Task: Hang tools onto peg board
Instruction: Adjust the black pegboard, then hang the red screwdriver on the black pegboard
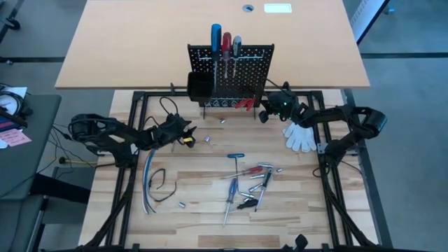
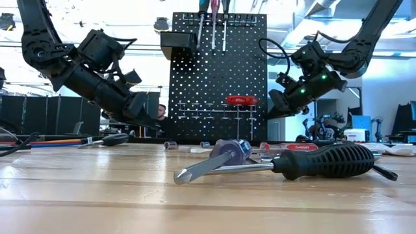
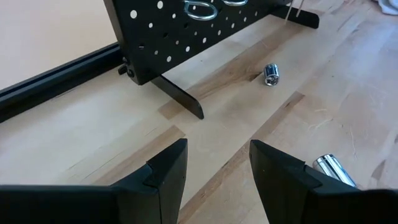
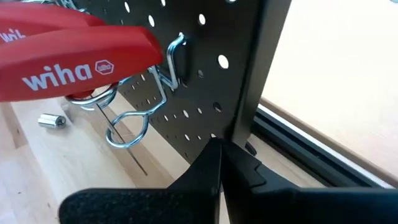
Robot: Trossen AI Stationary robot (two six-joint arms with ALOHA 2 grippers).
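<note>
Red-handled pliers (image 4: 68,62) seen hung on wire hook of black perforated peg board (image 1: 246,70). Right gripper (image 1: 267,114) clenched, empty, at board's 5 o'clock. Left gripper (image 1: 187,131) released, parked at board's 7 o'clock over surface (image 1: 210,210).

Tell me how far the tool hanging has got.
Done: three screwdrivers stand in the peg board top rail, red-handled pliers hang on a hook. In hand: nothing; right tool shut, empty, beside the board; left tool open. Left: screwdrivers and bits on the table.
</note>
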